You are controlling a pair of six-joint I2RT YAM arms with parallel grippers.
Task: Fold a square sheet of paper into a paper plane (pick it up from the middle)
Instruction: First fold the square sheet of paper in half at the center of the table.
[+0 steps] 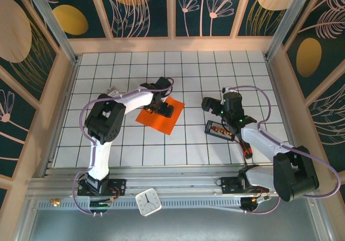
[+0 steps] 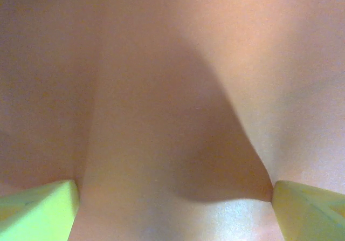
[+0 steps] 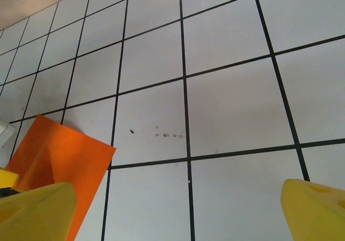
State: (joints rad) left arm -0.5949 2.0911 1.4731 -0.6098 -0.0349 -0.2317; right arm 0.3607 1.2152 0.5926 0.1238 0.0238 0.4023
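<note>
Square sheet of paper (image 1: 158,121) lay flat on the desk (image 1: 108,74), a little left of centre, turned corner-on to me, with no crease that I could make out; the left fingers (image 2: 38,211) stood wide, low over its middle, touching or nearly so, I could not tell which; orange ran right across the gap between them in the wrist view; I judged the step in hand to be the pick-up from the middle, with nothing folded yet; the next move called for a pinch that raised a ridge of paper without dragging the sheet; the right fingers (image 3: 32,214) were wide too, holding nothing, over bare tiles with a corner of the sheet beside one tip; a small black tray (image 1: 218,129) sat near the right arm, apart from the sheet; open tiles lay all round the paper, and the walls stood well apart from it.
</note>
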